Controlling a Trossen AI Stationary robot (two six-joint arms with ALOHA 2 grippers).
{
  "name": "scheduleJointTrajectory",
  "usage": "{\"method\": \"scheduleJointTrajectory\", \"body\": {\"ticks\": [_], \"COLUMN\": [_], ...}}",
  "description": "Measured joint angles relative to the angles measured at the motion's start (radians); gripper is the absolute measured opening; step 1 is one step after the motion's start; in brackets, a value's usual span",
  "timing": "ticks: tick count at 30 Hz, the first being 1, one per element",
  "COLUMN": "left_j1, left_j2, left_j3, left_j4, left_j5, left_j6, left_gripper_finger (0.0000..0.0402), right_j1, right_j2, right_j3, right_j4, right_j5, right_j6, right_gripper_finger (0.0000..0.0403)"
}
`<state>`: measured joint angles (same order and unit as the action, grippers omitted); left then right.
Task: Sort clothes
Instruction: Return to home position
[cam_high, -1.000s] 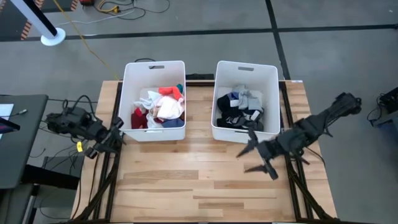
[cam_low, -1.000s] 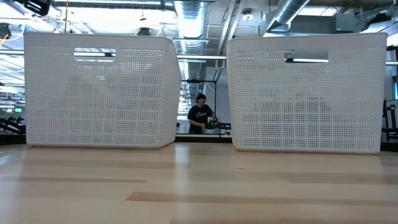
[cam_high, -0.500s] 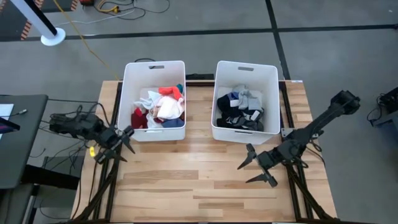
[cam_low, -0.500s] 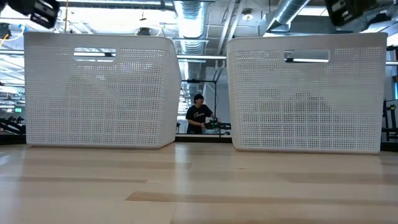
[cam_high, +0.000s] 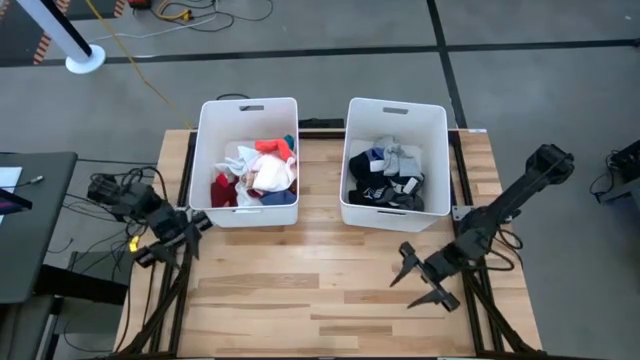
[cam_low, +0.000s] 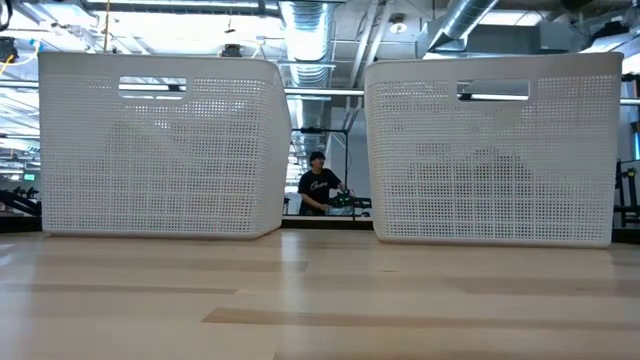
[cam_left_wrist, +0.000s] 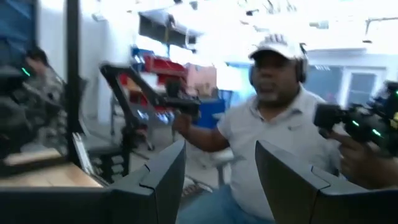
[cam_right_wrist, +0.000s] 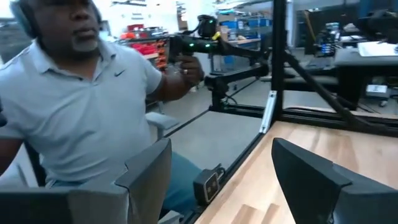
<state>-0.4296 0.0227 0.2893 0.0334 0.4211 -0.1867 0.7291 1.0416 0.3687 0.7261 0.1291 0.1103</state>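
**Both arms pulling back, sort looks complete**

Status: all clothes I can see are binned. Warm/light lot (red, pink, white, bit of teal) (cam_high: 258, 172) sits in the left white bin (cam_high: 205, 150). Dark/grey lot (cam_high: 388, 175) sits in the right white bin (cam_high: 440, 130). No garment shows on the table (cam_high: 300, 300) in high or low view.

Change over the last sec:
- The right gripper (cam_high: 410, 278) has left the right bin's near-right corner and dropped back toward the near right of the table. Fingers spread wide, carrying nothing.
- The left gripper (cam_left_wrist: 221, 152) has shifted slightly toward the near side, still over the table's left edge. Wrist cam shows a clear gap between the fingers, nothing held.
- Both arm tips were at the top of the low view half a sec ago, now gone from it.

Both wrist cams look out into the room at a seated person (cam_right_wrist: 81, 93), not at the work.

Assessment: retreat to rest pose under way, not finished. No pick pending. Nothing in either arm's path that I can make out.
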Motion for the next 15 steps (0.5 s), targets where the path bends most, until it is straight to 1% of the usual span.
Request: {"method": "scheduleJointTrajectory", "body": {"ticks": [3,7,10,12,15], "left_j1": [-0.044,-0.088,-0.108,-0.118,-0.131], "left_j2": [0.027,0.071,0.095,0.102,0.101], "left_j3": [-0.023,-0.117,-0.179,-0.218,-0.251], "left_j4": [-0.008,0.098,0.118,0.162,0.197], "left_j5": [0.002,0.003,-0.007,-0.024,-0.026], "left_j6": [0.003,-0.007,-0.007,-0.007,-0.004], "left_gripper_finger": [0.0187,0.0187,0.0187,0.0187,0.0187], "right_j1": [0.019,0.017,0.017,0.017,0.017], "right_j2": [0.054,0.129,0.181,0.205,0.227], "right_j3": [0.000,0.000,-0.001,0.000,-0.023], "right_j4": [0.030,0.051,0.073,0.086,0.120], "right_j5": [0.000,0.000,0.000,0.000,0.000], "right_j6": [0.001,0.056,0.073,0.074,0.087], "right_gripper_finger": [0.0290,0.0290,0.0290,0.0290,0.0290]}}
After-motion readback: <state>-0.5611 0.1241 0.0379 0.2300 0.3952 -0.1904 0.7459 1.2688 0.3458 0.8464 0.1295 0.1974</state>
